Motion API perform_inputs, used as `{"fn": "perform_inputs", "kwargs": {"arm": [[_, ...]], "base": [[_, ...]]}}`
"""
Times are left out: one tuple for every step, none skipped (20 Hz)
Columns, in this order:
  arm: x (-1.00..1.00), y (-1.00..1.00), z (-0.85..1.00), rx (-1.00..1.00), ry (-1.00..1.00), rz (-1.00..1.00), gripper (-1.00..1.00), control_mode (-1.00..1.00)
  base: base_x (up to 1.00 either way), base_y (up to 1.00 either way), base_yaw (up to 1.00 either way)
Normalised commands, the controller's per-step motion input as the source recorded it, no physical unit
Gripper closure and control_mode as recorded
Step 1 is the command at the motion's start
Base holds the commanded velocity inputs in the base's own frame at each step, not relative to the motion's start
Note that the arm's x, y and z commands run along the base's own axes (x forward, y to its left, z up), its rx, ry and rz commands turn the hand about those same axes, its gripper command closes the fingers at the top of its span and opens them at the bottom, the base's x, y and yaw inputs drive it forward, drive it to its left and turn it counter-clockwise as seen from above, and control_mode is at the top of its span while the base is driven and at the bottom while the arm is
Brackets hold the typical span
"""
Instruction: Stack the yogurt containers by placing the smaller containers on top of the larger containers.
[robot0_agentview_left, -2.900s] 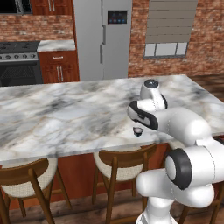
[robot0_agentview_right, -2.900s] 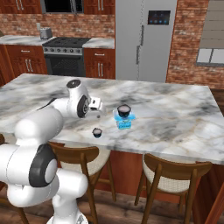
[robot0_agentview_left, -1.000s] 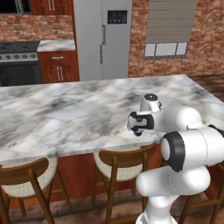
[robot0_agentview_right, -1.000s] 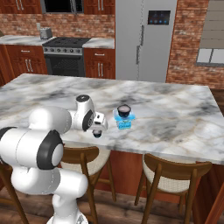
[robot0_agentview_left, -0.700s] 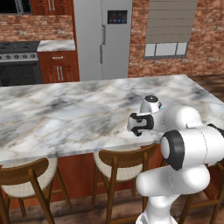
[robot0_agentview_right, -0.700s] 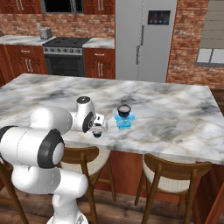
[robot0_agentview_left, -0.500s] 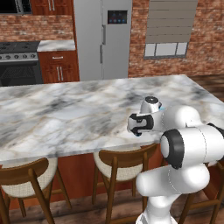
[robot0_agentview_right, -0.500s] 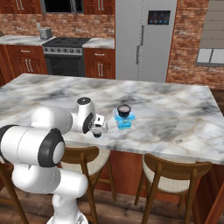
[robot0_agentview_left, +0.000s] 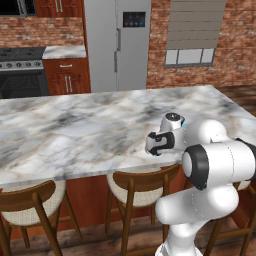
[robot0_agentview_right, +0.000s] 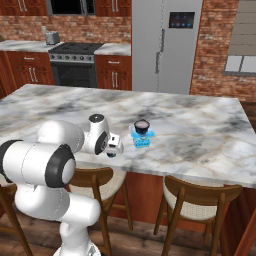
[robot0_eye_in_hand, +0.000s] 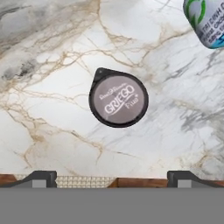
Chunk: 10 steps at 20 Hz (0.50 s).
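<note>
Item: dark yogurt cup (robot0_eye_in_hand: 118, 99), marble counter (robot0_eye_in_hand: 52, 65).
Gripper (robot0_eye_in_hand: 111, 178) above it, fingers spread; blue tub (robot0_agentview_right: 141, 138) apparently carries second cup (robot0_agentview_right: 142, 125).

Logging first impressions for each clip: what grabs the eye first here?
The bulky white arm fills the foreground, its open gripper hanging low over the marble island near its front edge. In the hand view a small dark yogurt cup sits straight below. Beside it, another dark cup already tops the light blue tub.

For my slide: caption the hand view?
Open pincer above a small dark yogurt cup on the marble counter.
</note>
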Motion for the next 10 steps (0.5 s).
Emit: {"fn": "perform_inputs", "kwargs": {"arm": [[0.0,0.0,-0.1,0.0,0.0,0.0,-1.0,-1.0],[0.0,0.0,-0.1,0.0,0.0,0.0,-1.0,-1.0],[0.0,0.0,-0.11,0.0,0.0,0.0,-1.0,-1.0],[0.0,0.0,-0.1,0.0,0.0,0.0,-1.0,-1.0],[0.0,0.0,-0.1,0.01,0.0,0.0,-1.0,-1.0],[0.0,0.0,-0.11,0.01,0.0,0.0,-1.0,-1.0],[0.0,0.0,-0.12,0.01,0.0,0.0,-1.0,-1.0],[0.0,0.0,-0.12,0.02,0.0,0.0,-1.0,-1.0],[0.0,0.0,-0.11,0.02,0.0,0.0,-1.0,-1.0],[0.0,0.0,-0.11,0.02,0.0,0.0,-1.0,-1.0]], "base": [[0.0,0.0,0.0],[0.0,0.0,0.0],[0.0,0.0,0.0],[0.0,0.0,0.0],[0.0,0.0,0.0],[0.0,0.0,0.0],[0.0,0.0,0.0],[0.0,0.0,0.0],[0.0,0.0,0.0],[0.0,0.0,0.0]]}}
